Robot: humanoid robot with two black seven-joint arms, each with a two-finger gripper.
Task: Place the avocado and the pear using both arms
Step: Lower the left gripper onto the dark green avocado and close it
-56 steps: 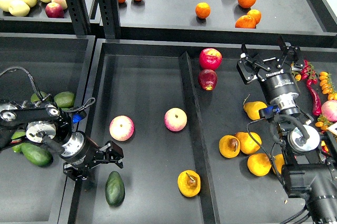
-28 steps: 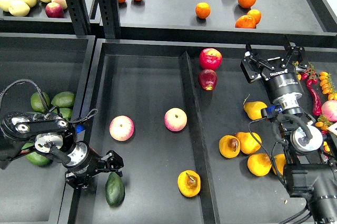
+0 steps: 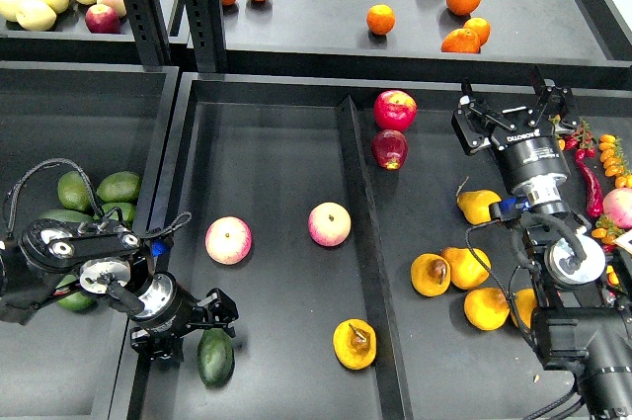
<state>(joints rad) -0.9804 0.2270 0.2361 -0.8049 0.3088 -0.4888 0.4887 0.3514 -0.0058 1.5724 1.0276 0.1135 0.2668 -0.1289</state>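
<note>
Black tray flooring (image 3: 276,173) still carries the avocado (image 3: 215,357) beside my left claw (image 3: 195,319), spread wide and empty, then the pear (image 3: 355,344), while my right claw (image 3: 515,110) hovers open farther off, suggesting placement has yet to begin.

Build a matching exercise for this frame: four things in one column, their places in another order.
Things:
1. dark green oval avocado
2. yellow-orange pear with a brown patch
3. left gripper
4. right gripper

Places:
A. raised over the right bin, near the red apples
B. front of the middle bin, beside the divider
C. low at the middle bin's front left corner, just above the avocado
D. lying on the middle bin's floor, front left

Pairs: 1-D, 2-B, 3-C, 4-A
</note>
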